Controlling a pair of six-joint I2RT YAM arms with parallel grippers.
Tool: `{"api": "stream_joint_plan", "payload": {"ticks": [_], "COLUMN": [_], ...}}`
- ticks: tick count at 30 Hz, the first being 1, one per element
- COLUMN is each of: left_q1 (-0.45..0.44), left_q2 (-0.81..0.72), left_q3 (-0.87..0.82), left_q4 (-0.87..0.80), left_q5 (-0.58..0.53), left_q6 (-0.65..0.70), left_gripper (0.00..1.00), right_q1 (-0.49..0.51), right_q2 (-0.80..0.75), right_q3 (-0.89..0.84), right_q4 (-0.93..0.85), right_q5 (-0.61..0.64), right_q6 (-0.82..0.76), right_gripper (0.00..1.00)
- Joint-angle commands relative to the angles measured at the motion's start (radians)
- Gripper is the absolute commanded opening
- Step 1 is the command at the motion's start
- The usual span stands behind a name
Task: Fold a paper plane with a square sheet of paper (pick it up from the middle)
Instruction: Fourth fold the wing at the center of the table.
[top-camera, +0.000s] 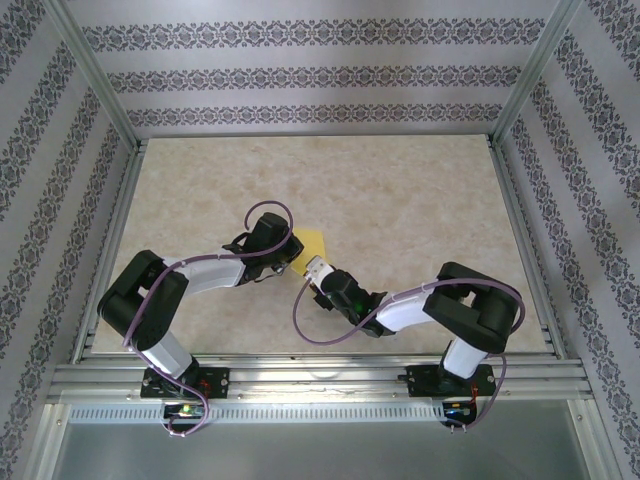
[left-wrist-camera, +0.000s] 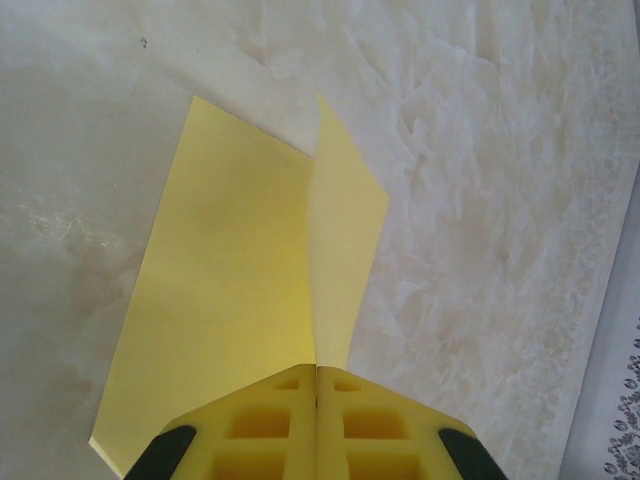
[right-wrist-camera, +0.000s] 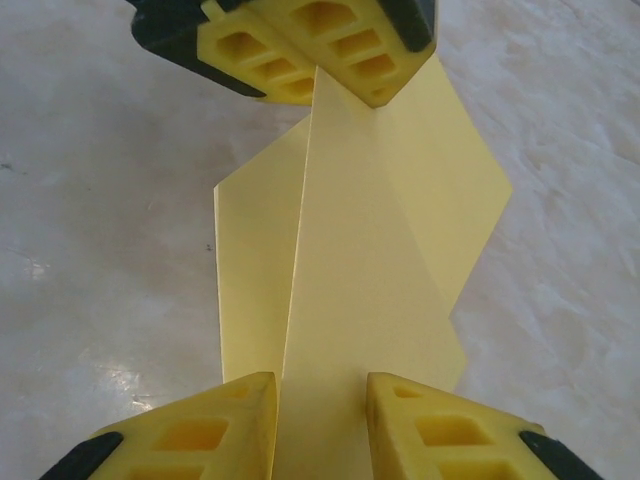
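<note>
The square sheet of paper is plain yellow and lies at the middle of the table, bent up along a central ridge. My left gripper is shut on that ridge; in the left wrist view its fingertips meet on the fold, with the sheet spreading left and a narrower flap rising right. From the opposite side my right gripper stands open, its jaws apart on either side of the raised fold. The left gripper pinches the far end at the top of the right wrist view. No paper plane shape shows.
The beige marbled tabletop is ringed by aluminium rails and patterned walls. Both arms reach inward from their bases at the near edge. The table's near edge runs at the far right of the left wrist view.
</note>
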Motion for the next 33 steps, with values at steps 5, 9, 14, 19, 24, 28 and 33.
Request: {"api": "stream_joint_plan", "payload": {"ticks": [5,9,14,19,24,28,33], "left_q1": [-0.011,-0.012,-0.012,-0.012,-0.011,-0.012,-0.010], "left_q2": [-0.009,-0.008,-0.006,0.000,-0.001,-0.002,-0.010], "left_q3": [0.008,0.010,0.014,0.018,0.013,0.011,0.012], "left_q4": [-0.012,-0.011,-0.015,-0.015,-0.008,-0.003,-0.007], "left_q5": [0.008,0.012,0.015,0.031,0.031,0.029,0.022], "left_q6": [0.002,0.003,0.005,0.003,0.001,-0.001,0.010], "left_gripper": [0.00,0.00,0.00,0.00,0.00,0.00,0.21], "right_q1": [-0.007,-0.009,-0.010,-0.016,-0.018,-0.019,-0.033], "right_q2": [0.003,-0.001,0.005,0.014,0.012,0.006,-0.013], "right_q3": [-0.002,-0.002,0.006,0.015,0.015,0.015,-0.004], "right_q4": [0.021,0.016,0.007,0.003,0.011,0.007,0.021], "right_q5": [0.014,0.011,0.024,0.023,0.016,0.004,-0.038], "right_q6": [-0.006,-0.008,-0.018,-0.018,-0.017,-0.017,-0.006], "right_gripper": [0.21,0.18,0.13,0.15,0.12,0.07,0.00]}}
